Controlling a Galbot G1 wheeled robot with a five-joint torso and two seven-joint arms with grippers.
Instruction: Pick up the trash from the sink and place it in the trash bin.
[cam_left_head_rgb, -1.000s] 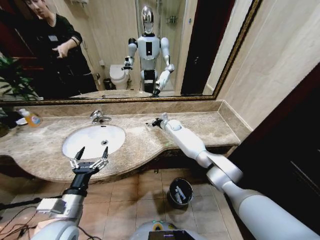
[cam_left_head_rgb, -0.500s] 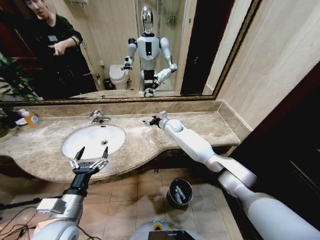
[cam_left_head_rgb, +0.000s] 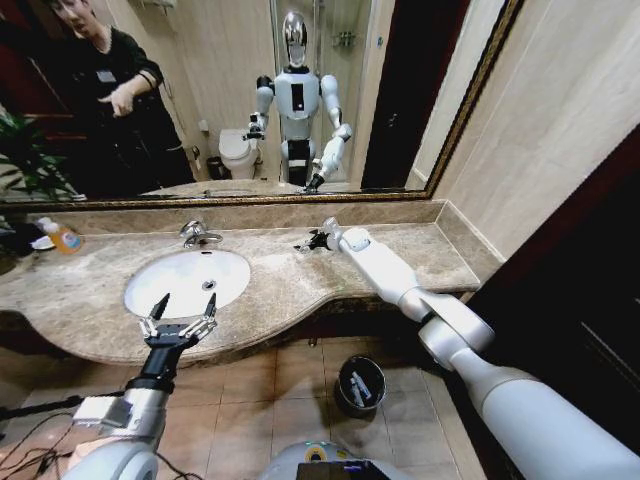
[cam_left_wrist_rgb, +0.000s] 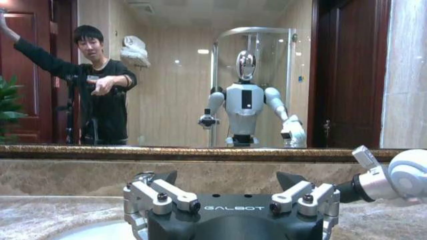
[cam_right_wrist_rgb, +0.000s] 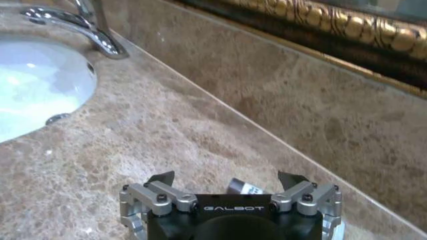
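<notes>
- Reaching across the counter, the right gripper sits upper centre of the head view, near the backsplash, well right of the faucet.
- Right wrist view: jaws spread; a small white packet w/ dark print lies on the marble between the fingertips, partly hidden by the gripper body. Looks like the trash piece being gone for, but it's on the counter, not in the sink.
- Key relation: piece sits directly ahead of the open pincer, centred in the gap. Long axis: can't tell.
- Left gripper, lower left of the head view, hangs open at the sink's front rim, idle; right arm is far nearer.
- Trash bin on the floor, lower centre, already w/ bits inside.
</notes>
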